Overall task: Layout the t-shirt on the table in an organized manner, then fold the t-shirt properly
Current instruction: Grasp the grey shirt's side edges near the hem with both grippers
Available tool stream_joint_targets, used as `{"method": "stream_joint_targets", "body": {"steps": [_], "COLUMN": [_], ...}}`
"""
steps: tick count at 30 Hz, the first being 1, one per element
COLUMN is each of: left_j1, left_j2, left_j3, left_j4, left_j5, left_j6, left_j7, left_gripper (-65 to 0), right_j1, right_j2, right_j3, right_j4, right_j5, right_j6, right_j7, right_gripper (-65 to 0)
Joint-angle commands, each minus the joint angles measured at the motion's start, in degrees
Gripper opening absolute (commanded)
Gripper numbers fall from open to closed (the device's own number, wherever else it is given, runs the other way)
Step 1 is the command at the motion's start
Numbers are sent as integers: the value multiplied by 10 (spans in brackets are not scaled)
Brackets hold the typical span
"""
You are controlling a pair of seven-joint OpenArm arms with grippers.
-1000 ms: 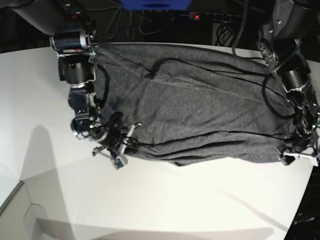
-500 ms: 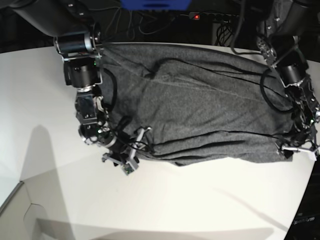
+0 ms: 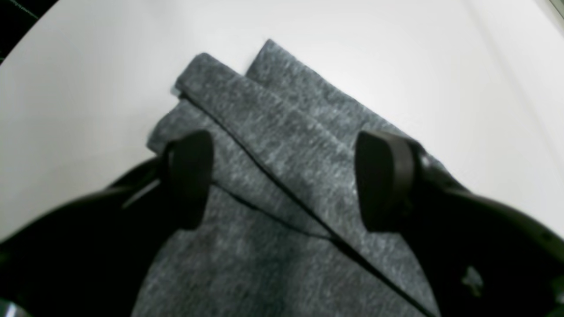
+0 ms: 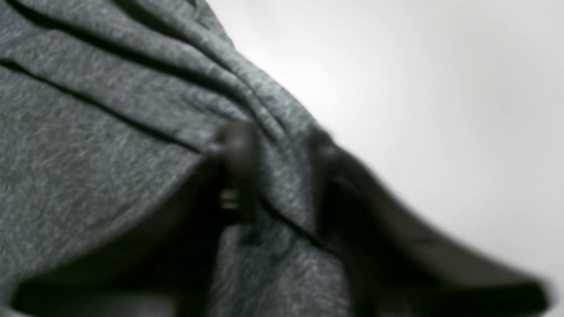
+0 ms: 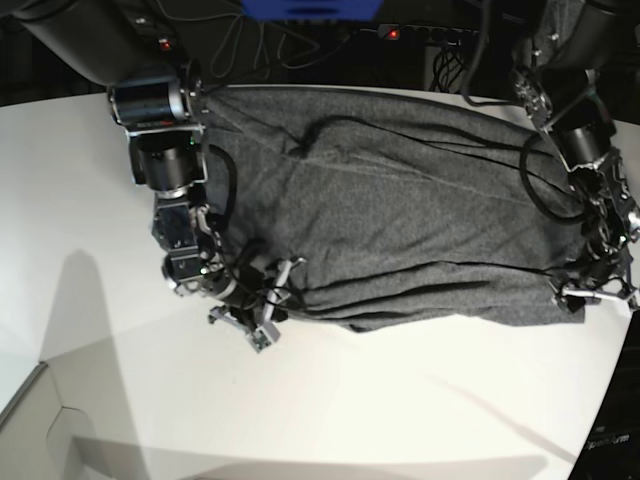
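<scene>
The dark grey t-shirt [image 5: 400, 200] lies spread across the white table [image 5: 350, 400], with long creases along its near edge. My right gripper [image 5: 270, 305] is at the shirt's near left edge. In the blurred right wrist view its jaws stand narrow, and the right gripper [image 4: 284, 176] straddles a raised fold of the t-shirt [image 4: 110, 132]. My left gripper [image 5: 595, 295] is at the near right corner. In the left wrist view the left gripper [image 3: 286, 176] is open, and its fingers [image 3: 189, 176] straddle the layered corner of the t-shirt [image 3: 282, 132] without pressing on it.
Behind the table run dark cables and a power strip with a red light [image 5: 395, 33]. A pale box edge [image 5: 30, 400] sits at the near left. The table's curved edge [image 5: 610, 400] falls away at the right, close to my left arm.
My right gripper slid along the near hem toward the shirt and its jaws came from almost shut to part open around a fold. The left gripper stayed open and barely shifted.
</scene>
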Motion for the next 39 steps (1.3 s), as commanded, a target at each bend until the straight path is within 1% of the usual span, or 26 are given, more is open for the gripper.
{"method": "stream_joint_targets", "body": {"steps": [1,2,3,7,9,15,19,21,25,29,31,34,35,37,39], "left_j1": [-16,-16,-16,-17,-17,-17,-17,-17,-17,-17,-16,-16,-16,-16,-16], "left_j2": [-11,-10,-10,-10,-10,-10,-10,-11,-10,-9,-9,-9,-9,-9,-9], "left_j3": [-1,-1,-1,1,0,-1,-1,-1,-1,-1,-1,-1,-1,-1,-1], "left_j4": [8,7,7,7,7,7,7,7,7,8,8,8,8,8,8], "left_j5": [-5,-5,-5,-5,-5,-5,-5,-5,-5,-5,-5,-5,-5,-5,-5], "left_j6": [-5,-5,-5,-5,-5,-5,-5,-5,-5,-5,-5,-5,-5,-5,-5], "left_j7": [-12,-12,-12,-12,-12,-12,-12,-12,-12,-12,-12,-12,-12,-11,-11], "left_gripper": [-165,-165,-165,-165,-165,-165,-165,-165,-165,-165,-165,-165,-165,-165,-165], "right_j1": [19,19,19,18,9,-84,-146,-163,-162,-135,-112,-67,-55,-35,-16], "right_j2": [1,1,1,1,1,11,22,23,22,18,12,0,-2,-7,-19], "right_j3": [1,1,1,1,1,1,1,1,1,1,1,1,1,1,1], "right_j4": [9,9,9,13,42,210,283,289,289,286,271,228,212,181,148], "right_j5": [10,10,10,10,10,10,10,10,10,10,10,10,10,10,10], "right_j6": [-1,-1,-1,-1,-1,-1,0,0,0,-1,-1,-1,-1,-1,-1], "right_j7": [14,14,14,12,11,9,9,9,9,1,-33,-72,-77,-77,-77], "right_gripper": [-569,-620,-650,-650,-650,-650,-650,-650,-650,-650,-607,-502,-462,-403,-355]}}
